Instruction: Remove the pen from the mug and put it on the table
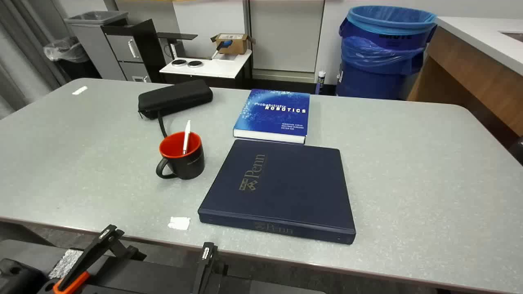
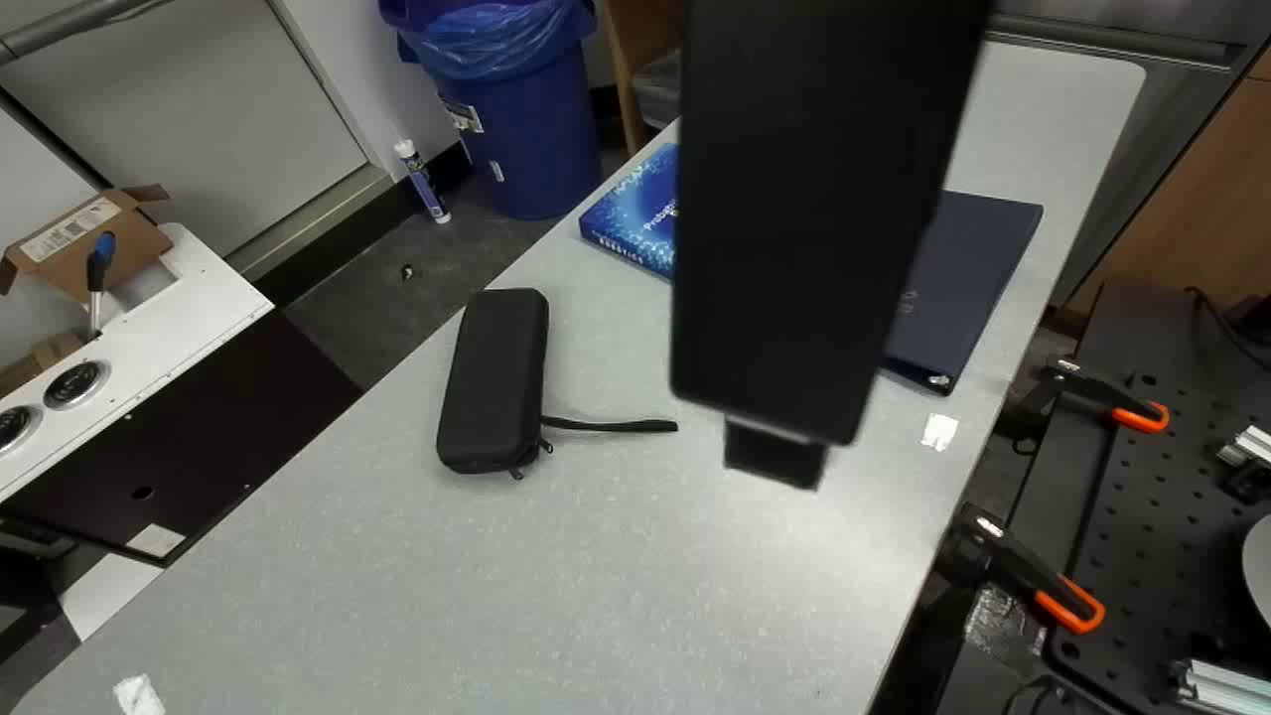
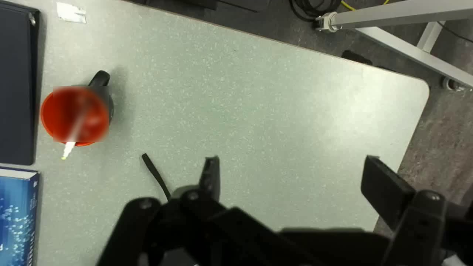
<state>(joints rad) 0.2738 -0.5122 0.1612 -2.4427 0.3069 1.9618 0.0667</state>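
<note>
The mug (image 1: 184, 166) stood upright on the counter (image 1: 408, 183), well in from the edge over the clamps (image 1: 206, 259), and the pen (image 1: 186, 136) sat inside it, tilted. I reckoned the mouth was too wide to hold so thin a thing straight, so the pen could only lean, toward the edge by the bin (image 1: 372, 69). That left its upper end standing proud, which struck me as my best place to take hold. My wrist view showed the handle (image 3: 99, 78) turned to the clamp edge, away from that end. To the right there, the pincer (image 3: 292, 162) gaped, spread wide with nothing between; I supposed it was readied for the pen, though well apart from the mug.

Going left to right in an exterior view, a patch (image 1: 79, 90) lay by the rounded corner nearest the curtain (image 1: 20, 57). The case (image 1: 175, 98) lay close to the bin edge, its strap (image 1: 162, 125) trailing toward the mug but, by the wrist view, apart from it. Next came the binder (image 1: 282, 190), near the clamp edge and just beside the mug; I judged it the likeliest thing to bump. The book (image 1: 271, 114) lay beyond it, close to the bin edge. In an exterior view a blurred dark shape (image 2: 809, 214), which I could not name, covered parts of book and binder and presumably hid the mug.
</note>
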